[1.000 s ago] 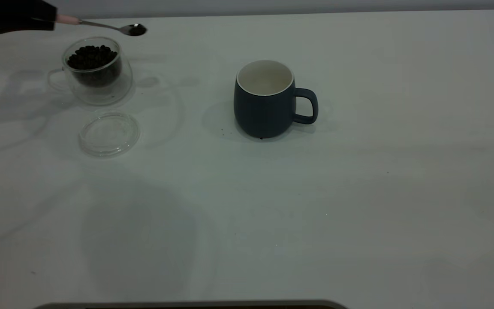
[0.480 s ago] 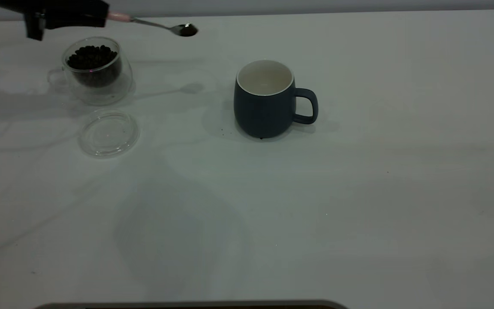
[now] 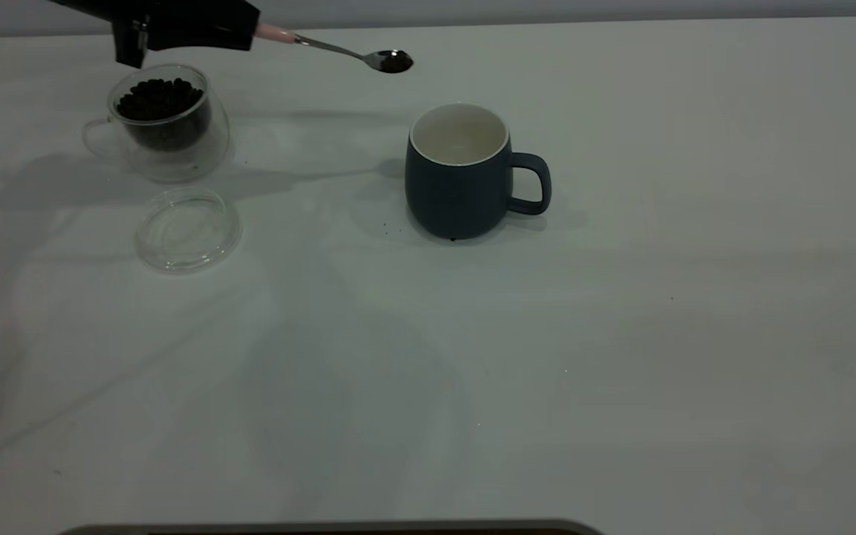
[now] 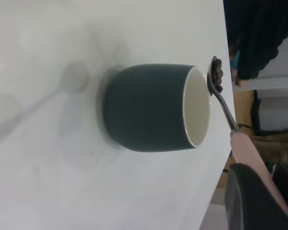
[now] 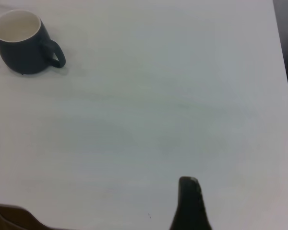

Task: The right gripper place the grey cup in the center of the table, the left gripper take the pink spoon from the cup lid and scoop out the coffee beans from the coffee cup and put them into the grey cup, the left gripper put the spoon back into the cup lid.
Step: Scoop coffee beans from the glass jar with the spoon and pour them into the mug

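Coffee beans (image 3: 395,64) fill the bowl of the pink spoon (image 3: 339,50), which the left end effector (image 3: 238,26) grasps by its pale pink handle at the far left of the bench (image 3: 621,334). The spoon juts out level above the surface — its silver bowl hangs short of the grey cup (image 3: 459,172), up and to the cup's left in the exterior view, and is not yet over the opening. In the left wrist view the loaded spoon bowl (image 4: 216,75) lies close beside the cup's off-white rim (image 4: 198,106), and the pink handle (image 4: 252,158) runs back into the clenched black fingers (image 4: 252,201).

The grey cup stands upright near the middle of the bench, handle turned toward the right arm's side, its pale inside showing no beans from the exterior view. A few dark specks lie on the bench by its base.

The coffee cup (image 3: 164,122) sits upright at the far left, well apart from the grey cup, with a dark heap of beans inside and its clear handle pointing left. Just in front of it the cup lid (image 3: 189,230) lies flat on the bench with nothing on it.

The right end effector (image 5: 189,203) is out of the exterior view; its wrist camera shows only a single dark tip over bare bench, far from the grey cup (image 5: 21,42) — whether it is released or clenched I cannot tell.
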You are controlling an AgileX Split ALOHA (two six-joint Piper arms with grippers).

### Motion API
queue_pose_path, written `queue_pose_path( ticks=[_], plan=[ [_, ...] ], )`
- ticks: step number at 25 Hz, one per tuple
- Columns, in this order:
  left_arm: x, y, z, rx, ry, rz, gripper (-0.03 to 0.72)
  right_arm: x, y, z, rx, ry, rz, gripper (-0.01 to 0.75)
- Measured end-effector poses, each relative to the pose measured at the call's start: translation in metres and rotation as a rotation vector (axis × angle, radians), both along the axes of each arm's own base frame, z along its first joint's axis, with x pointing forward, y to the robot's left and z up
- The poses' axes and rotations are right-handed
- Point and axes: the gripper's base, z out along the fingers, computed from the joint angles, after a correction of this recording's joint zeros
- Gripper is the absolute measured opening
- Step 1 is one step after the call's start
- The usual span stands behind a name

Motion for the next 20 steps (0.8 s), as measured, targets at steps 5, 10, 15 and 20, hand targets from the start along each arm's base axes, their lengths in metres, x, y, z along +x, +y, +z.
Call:
queue_pose_path(
  ticks=[5, 10, 15, 20],
  plan=[
    [-0.002, -0.018, 0.0, 0.0, 0.0, -0.039, 0.127, 0.0, 0.0, 0.0, 0.0, 0.0, 0.0, 0.591],
    [-0.004, -0.031, 0.0, 0.001, -0.029, -0.081, 0.127, 0.0, 0.0, 0.0, 0.0, 0.0, 0.0, 0.591],
    [-0.005, -0.035, 0.0, 0.001, -0.061, -0.106, 0.127, 0.0, 0.0, 0.0, 0.0, 0.0, 0.0, 0.591],
    [-0.006, -0.039, 0.0, 0.001, -0.123, -0.145, 0.127, 0.0, 0.0, 0.0, 0.0, 0.0, 0.0, 0.591]
  ],
)
